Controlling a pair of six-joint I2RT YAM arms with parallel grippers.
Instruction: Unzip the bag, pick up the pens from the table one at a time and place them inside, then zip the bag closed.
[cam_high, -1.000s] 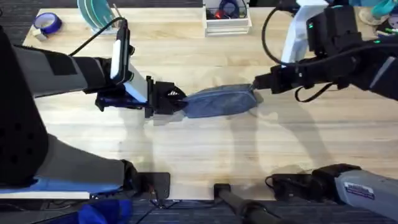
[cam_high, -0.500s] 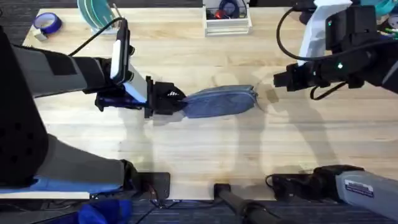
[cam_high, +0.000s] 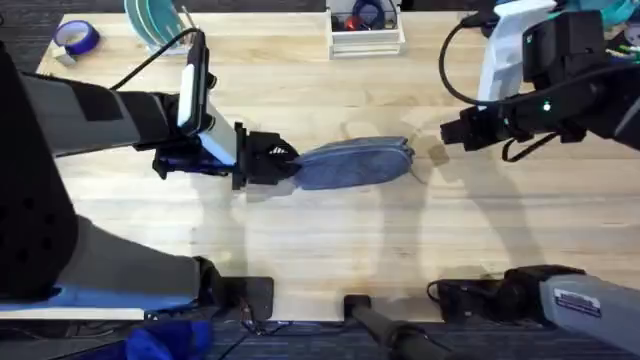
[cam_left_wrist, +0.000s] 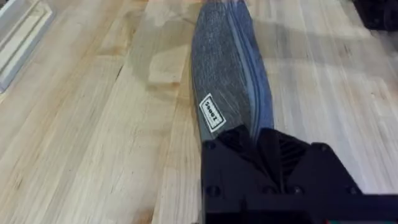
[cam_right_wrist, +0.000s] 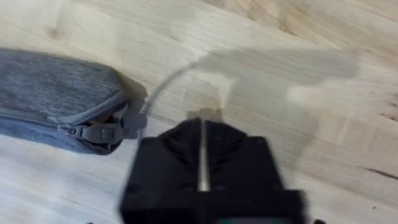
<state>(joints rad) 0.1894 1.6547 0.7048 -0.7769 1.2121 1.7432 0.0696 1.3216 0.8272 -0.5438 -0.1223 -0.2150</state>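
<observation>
The blue-grey bag (cam_high: 355, 163) lies lengthwise in the middle of the table (cam_high: 330, 250). My left gripper (cam_high: 275, 160) is shut on the bag's left end; in the left wrist view the bag (cam_left_wrist: 227, 81) runs straight away from the left gripper (cam_left_wrist: 255, 134). My right gripper (cam_high: 447, 132) hovers a little to the right of the bag's other end, apart from it, fingers shut on nothing. In the right wrist view the zipper pull (cam_right_wrist: 106, 132) lies at the tip of the bag (cam_right_wrist: 50, 93), a short way from my right gripper (cam_right_wrist: 202, 121). The zipper looks closed. The pens are out of view.
A white wire tray (cam_high: 365, 25) stands at the far edge in the middle. A blue tape roll (cam_high: 75, 38) and a teal dish rack (cam_high: 155, 20) sit at the far left. Bare wood stretches in front of the bag.
My right gripper has come off the bag's right end and drawn back to the right. The left gripper and bag have stayed put.
</observation>
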